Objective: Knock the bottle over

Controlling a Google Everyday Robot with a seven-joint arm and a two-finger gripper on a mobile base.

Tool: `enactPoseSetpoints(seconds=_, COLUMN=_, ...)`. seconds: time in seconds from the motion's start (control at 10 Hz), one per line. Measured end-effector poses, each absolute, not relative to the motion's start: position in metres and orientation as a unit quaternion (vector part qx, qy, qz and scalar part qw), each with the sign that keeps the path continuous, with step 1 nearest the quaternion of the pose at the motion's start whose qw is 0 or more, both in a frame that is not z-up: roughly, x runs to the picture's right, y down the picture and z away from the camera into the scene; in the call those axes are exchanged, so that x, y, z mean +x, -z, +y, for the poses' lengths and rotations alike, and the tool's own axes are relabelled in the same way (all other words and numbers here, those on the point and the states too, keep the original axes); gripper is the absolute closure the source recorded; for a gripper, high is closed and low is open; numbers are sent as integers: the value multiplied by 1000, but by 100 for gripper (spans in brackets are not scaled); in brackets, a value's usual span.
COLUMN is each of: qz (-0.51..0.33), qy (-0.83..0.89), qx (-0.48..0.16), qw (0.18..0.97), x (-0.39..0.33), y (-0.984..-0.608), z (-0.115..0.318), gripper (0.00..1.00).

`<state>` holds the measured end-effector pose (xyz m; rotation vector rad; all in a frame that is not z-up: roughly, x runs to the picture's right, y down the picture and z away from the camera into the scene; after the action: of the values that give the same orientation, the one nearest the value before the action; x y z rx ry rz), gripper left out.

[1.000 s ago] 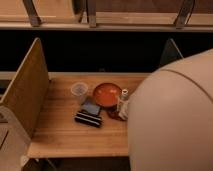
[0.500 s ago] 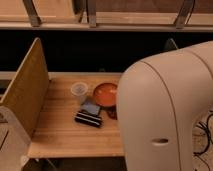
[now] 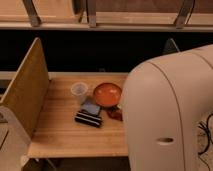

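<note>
Arm swings left and hides the bottle.

The white arm (image 3: 165, 115) has spread from the right edge over the right half of the frame, and its edge now reaches the orange bowl (image 3: 107, 94) at centre. The bottle stood just right of that bowl a second ago. It is now behind the arm, and I cannot tell whether it is upright or down. The gripper is hidden there too, so open or closed cannot be told. The cup (image 3: 79, 91) stands left of the bowl on the table (image 3: 60, 135). The approach to the bottle is likely under way.
</note>
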<state>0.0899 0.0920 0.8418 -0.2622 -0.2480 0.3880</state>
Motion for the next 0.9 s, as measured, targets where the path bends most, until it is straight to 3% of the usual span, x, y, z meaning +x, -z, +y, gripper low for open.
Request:
enactPoseSetpoints(seconds=0.5, qz=-99, qy=-125, qx=-113, qw=981, x=105, y=-837, z=83, gripper=100)
enactPoseSetpoints(seconds=0.9, qz=-66, qy=-67, qx=-60, qw=994, x=136, y=-835, z=38, gripper=100)
